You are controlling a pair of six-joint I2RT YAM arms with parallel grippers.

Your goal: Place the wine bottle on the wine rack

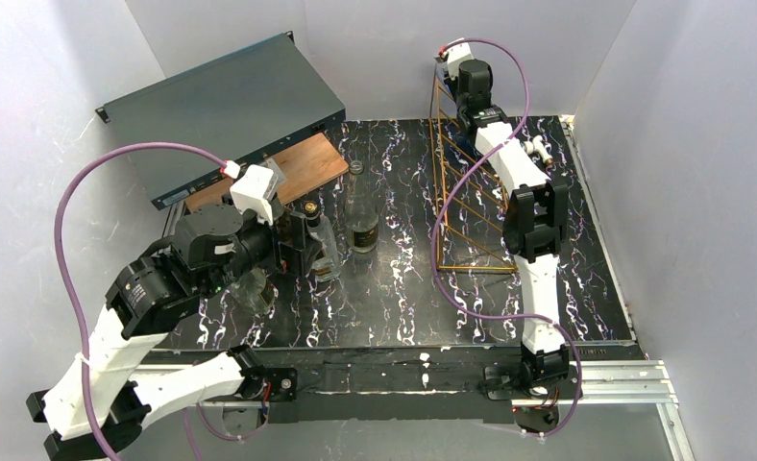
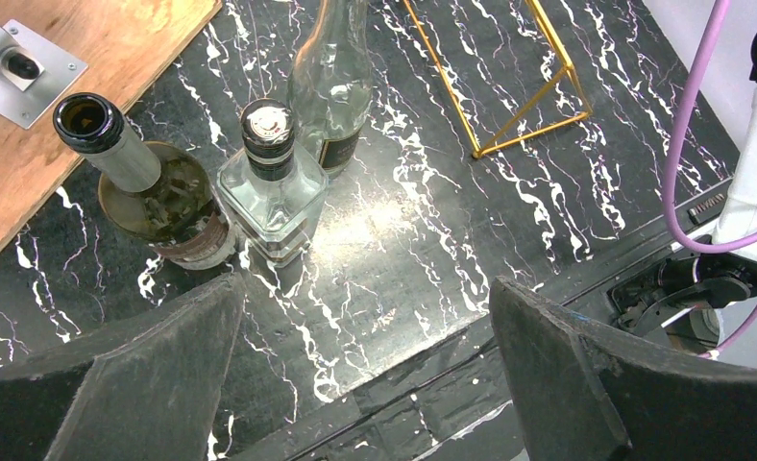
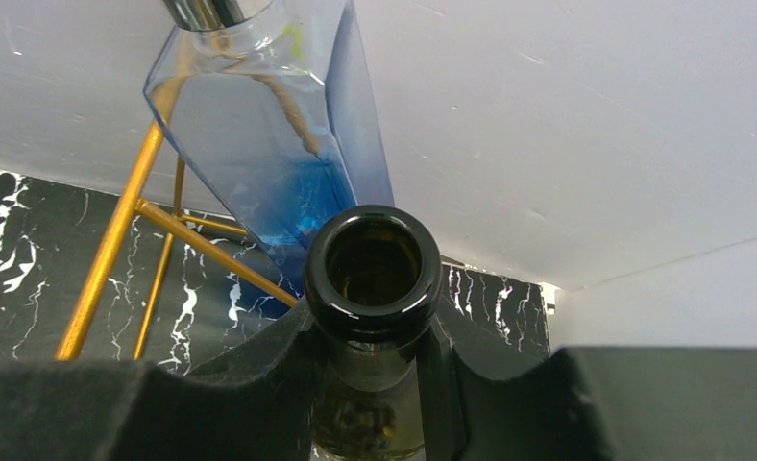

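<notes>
At the far top of the rack [image 3: 106, 250], the right gripper [image 3: 375, 338] clamps the bottle [image 3: 373, 264] by the neck, just under the lip. Glass is stiff, slick, breakable and base-heavy, so that hold seems sound; its long axis runs from the mouth, facing the wrist, to a hidden base. Left of the rack, the left gripper [image 2: 365, 298] has its fingers apart.

Soft, even light is filling the scene. A pale glare is pooling on the tabletop [image 2: 375, 226].
</notes>
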